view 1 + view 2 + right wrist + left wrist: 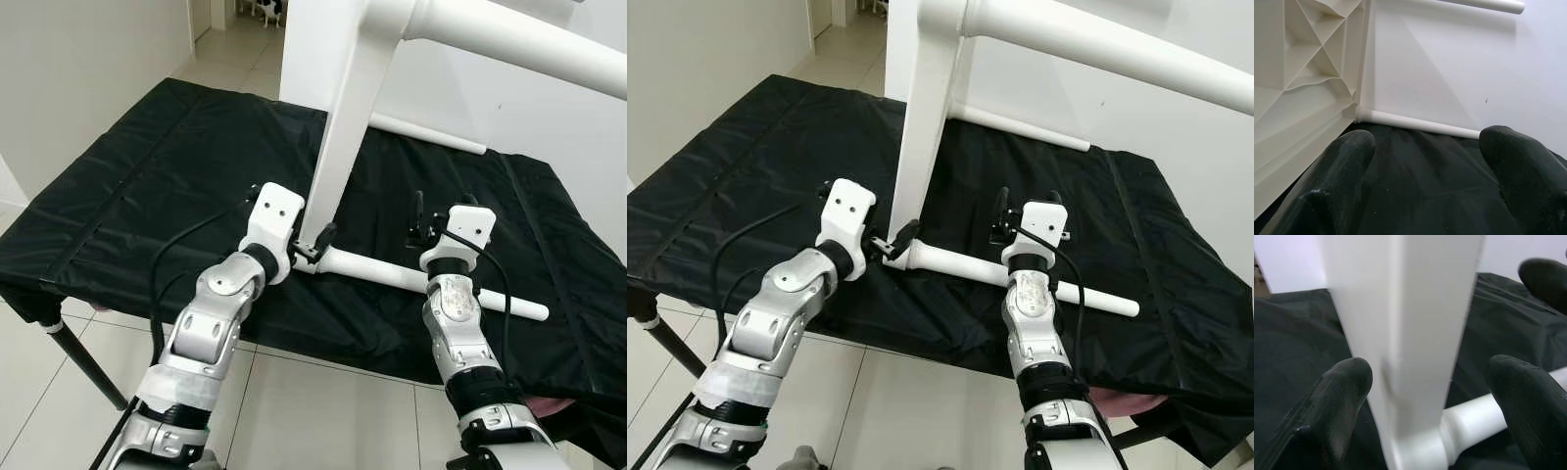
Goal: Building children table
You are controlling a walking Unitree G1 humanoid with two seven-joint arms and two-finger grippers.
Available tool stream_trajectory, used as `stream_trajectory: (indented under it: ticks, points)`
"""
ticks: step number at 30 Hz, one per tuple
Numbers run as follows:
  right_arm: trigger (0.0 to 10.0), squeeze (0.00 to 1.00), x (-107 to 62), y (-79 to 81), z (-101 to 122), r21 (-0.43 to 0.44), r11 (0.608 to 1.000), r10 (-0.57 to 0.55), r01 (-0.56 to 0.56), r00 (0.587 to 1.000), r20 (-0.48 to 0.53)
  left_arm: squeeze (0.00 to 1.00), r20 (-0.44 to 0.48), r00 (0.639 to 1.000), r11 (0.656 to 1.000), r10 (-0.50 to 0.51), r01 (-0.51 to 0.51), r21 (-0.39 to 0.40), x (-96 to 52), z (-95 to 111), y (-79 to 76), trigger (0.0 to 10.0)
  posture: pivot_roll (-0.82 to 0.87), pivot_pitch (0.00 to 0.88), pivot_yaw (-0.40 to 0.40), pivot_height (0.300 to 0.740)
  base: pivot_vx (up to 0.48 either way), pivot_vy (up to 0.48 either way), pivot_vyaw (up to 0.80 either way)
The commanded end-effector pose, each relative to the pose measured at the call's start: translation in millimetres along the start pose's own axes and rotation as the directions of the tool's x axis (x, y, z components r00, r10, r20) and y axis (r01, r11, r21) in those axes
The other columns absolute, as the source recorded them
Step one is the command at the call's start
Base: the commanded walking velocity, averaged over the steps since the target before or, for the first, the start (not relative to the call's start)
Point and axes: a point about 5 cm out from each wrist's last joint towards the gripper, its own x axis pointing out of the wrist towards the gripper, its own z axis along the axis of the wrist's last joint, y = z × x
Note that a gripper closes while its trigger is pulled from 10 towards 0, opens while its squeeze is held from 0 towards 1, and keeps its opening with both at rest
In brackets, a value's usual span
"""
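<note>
**Steadying the table corner before seating the leg**

Now I am keeping the left pincer (315, 245) spread, its black fingers (1344, 387) standing either side of the white tabletop corner (338, 147) where it is meeting the socket end of the lower leg (392, 274). Neither finger is clearly pressing the plastic, so I am judging this as a bracket, not a grip. The right pincer (443, 217) is also spread, hovering over the black-covered table (118, 196) just beyond that leg, holding nothing. The children's table is standing tipped on edge on the cloth, with another leg (426, 134) lying at its base against the wall and one (519, 39) jutting out overhead. I am thinking the joint wants closing gently on the corner first, then bringing the right side onto the leg, since the tipped top is looking ready to slide.
</note>
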Motion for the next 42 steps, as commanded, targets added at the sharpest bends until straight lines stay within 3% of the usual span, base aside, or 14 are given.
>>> stream_trajectory:
  ticks: [1,10,14,19,28,42]
  points:
    - [10.0,0.00,1.3,-6.9,-2.3,-0.016,0.999,-0.028,0.028,0.999,-0.015,0.00,-0.011,1.000,1.000,0.020,-0.020,0.003,4.0,-1.4,-2.8,10.0,0.06,0.000,-0.110,0.740,0.000,0.000,0.00]
    - [10.0,0.00,1.7,-10.7,-1.4,-0.027,0.999,-0.044,0.044,0.999,-0.013,0.00,-0.026,0.999,0.999,0.040,-0.040,-0.018,15.0,1.0,-8.9,10.0,0.05,0.006,-0.112,0.740,0.000,0.000,0.00]
    - [10.0,0.00,1.8,-13.4,-1.2,-0.033,0.998,-0.056,0.056,0.998,-0.015,0.00,-0.054,0.989,0.990,0.139,-0.141,-0.028,27.1,3.5,-5.8,10.0,0.04,0.023,-0.116,0.740,0.000,0.000,0.00]
    - [10.0,0.00,2.1,-15.0,-1.6,-0.037,0.997,-0.063,0.063,0.998,-0.018,0.00,-0.052,0.981,0.982,0.187,-0.188,-0.019,33.3,7.6,-5.1,10.0,0.04,0.026,-0.119,0.740,0.000,0.000,0.00]
    - [10.0,0.00,7.0,-17.2,0.7,-0.052,0.996,-0.079,0.078,0.997,-0.015,0.00,0.029,0.951,0.951,0.309,-0.309,-0.009,50.4,33.6,-10.8,10.0,0.03,0.040,-0.121,0.740,0.000,0.000,0.00]
    - [10.0,0.00,8.3,-20.2,1.8,-0.065,0.994,-0.090,0.089,0.996,-0.016,0.00,0.105,0.919,0.924,0.381,-0.383,0.001,55.1,48.4,-20.5,10.0,0.01,0.043,-0.131,0.740,0.000,0.000,0.00]
